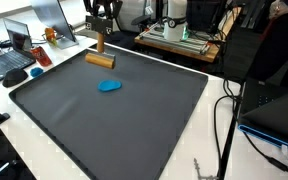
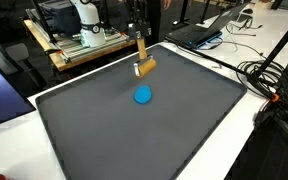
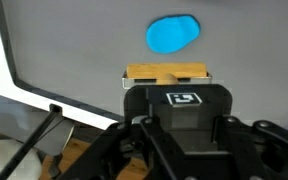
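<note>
Tan wooden stick (image 1: pixel 99 43): slender, standing upright, upper end gripped in the claw (image 1: pixel 99 32), lower end touching the top of the block.

Tan wooden block (image 1: pixel 101 60): short bar, hanging in the air from the stick's lower end, above the dark grey counter (image 1: pixel 134 120) in an exterior view. Seen in the wrist view (image 3: pixel 165 73) as a wide strip directly ahead of the claw body.

Blue piece (image 2: pixel 142 95): flat, rounded, bright blue, lying on the counter near the block, apart from it, toward the counter's middle.
</note>
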Action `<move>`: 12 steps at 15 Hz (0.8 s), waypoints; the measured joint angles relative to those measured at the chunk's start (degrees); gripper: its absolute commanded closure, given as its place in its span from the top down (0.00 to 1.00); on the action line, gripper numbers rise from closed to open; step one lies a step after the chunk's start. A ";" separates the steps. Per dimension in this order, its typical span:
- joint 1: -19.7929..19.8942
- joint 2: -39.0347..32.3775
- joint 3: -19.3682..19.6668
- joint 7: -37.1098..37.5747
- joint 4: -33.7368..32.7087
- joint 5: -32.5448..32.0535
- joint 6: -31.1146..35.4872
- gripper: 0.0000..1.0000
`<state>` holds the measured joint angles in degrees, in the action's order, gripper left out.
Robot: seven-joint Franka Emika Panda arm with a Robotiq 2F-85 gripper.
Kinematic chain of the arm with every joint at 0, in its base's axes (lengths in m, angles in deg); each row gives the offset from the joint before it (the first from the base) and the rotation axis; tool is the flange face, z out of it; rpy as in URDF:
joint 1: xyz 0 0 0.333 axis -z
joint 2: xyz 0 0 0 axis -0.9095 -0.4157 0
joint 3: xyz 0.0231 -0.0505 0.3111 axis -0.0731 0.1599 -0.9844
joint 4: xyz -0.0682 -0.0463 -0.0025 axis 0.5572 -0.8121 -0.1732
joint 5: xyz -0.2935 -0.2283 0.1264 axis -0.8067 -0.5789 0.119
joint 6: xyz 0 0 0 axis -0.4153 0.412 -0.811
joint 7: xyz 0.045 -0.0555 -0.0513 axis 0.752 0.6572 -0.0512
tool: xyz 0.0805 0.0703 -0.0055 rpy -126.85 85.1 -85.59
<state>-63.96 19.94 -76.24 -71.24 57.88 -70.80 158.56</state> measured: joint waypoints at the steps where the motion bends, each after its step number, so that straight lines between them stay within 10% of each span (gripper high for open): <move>1: -0.69 -0.30 -0.32 -1.89 0.51 -0.06 0.75 0.22; 12: -4.32 -6.22 -0.58 -21.75 0.94 0.15 1.11 0.22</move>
<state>-68.29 13.71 -76.82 -93.00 58.82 -70.66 159.67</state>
